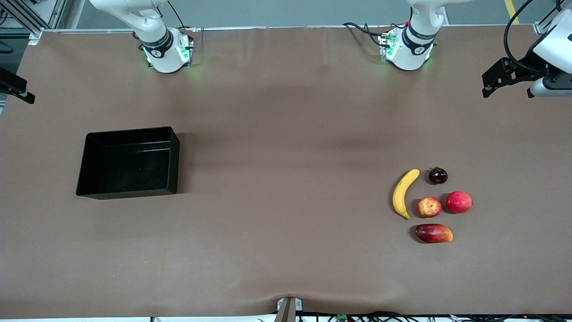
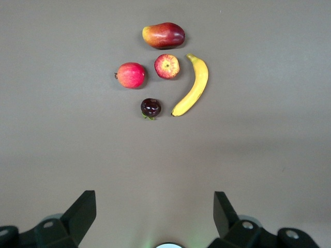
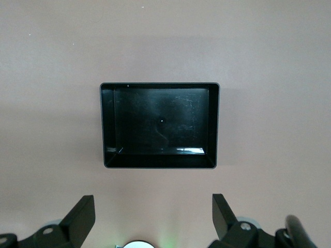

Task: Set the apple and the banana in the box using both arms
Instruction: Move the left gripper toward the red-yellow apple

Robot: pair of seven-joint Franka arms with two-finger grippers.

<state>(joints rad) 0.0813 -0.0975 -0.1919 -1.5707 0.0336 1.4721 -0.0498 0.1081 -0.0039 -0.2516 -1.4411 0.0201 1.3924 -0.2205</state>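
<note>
Worktop (image 1: 286, 112): brown mat under everything, bare across the middle, so the fruit and the container sit well apart at its two ends.
Box (image 1: 128, 163): black glossy tray, empty, lying toward the right arm's end; probably set there so the right arm can do the drop-off.
Left pincer (image 2: 155, 217): held high over the worktop, looking down on the fruit group, fingers (image 2: 80, 212) spread wide with nothing between them; likely a pre-grasp overview pose.
Right pincer (image 3: 153, 217): held high over the worktop with the box framed below it, fingers spread wide and empty; seems to wait above the drop-off spot.
Banana (image 1: 403, 193): lying flat at the left arm's end, on the edge of the fruit group that faces the box.
Mango-like fruit (image 1: 434, 233): red and yellow, nearest the front camera of the group.
Red-pink round fruit (image 1: 458, 201): beside the apple, away from the banana.
Apple (image 1: 429, 207): just beside the banana's curve, between it and the red-pink fruit; tight neighbours may crowd a grasp.
Dark purple fruit (image 1: 438, 175): smallest, by the banana's upper tip.
</note>
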